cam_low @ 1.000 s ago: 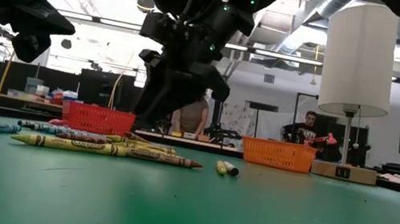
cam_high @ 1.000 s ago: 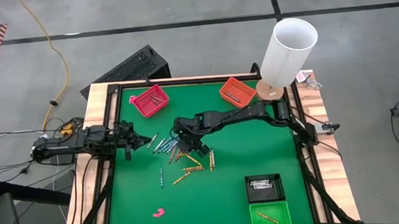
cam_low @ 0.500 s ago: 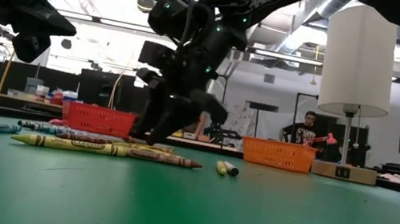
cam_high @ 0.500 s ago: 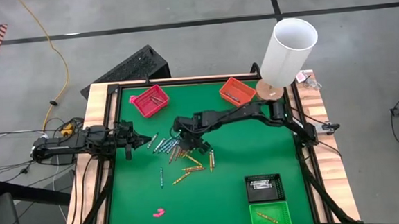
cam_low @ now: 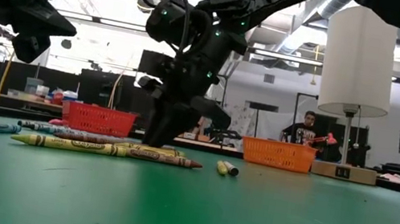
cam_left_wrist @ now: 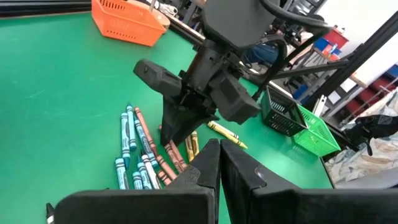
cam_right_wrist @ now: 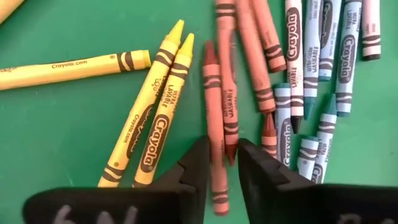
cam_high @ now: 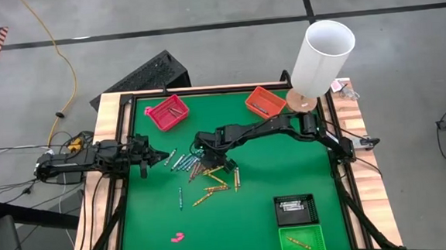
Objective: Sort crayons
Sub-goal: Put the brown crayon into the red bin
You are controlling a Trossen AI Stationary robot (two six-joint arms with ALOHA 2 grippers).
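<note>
My right pincer (cam_right_wrist: 221,163) is down on the green tabletop (cam_high: 272,168), its fingers narrowed around a reddish crayon (cam_right_wrist: 215,140) in the pile of crayons (cam_high: 203,173) near the middle. My left pincer (cam_high: 163,156) hovers fully closed and empty just beside the pile's teal edge.

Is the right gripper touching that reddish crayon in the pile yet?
Not yet. In the right wrist view, the right gripper has its two fingers down on either side of a reddish crayon, still closing and not yet pressing against its paper wrap.
</note>
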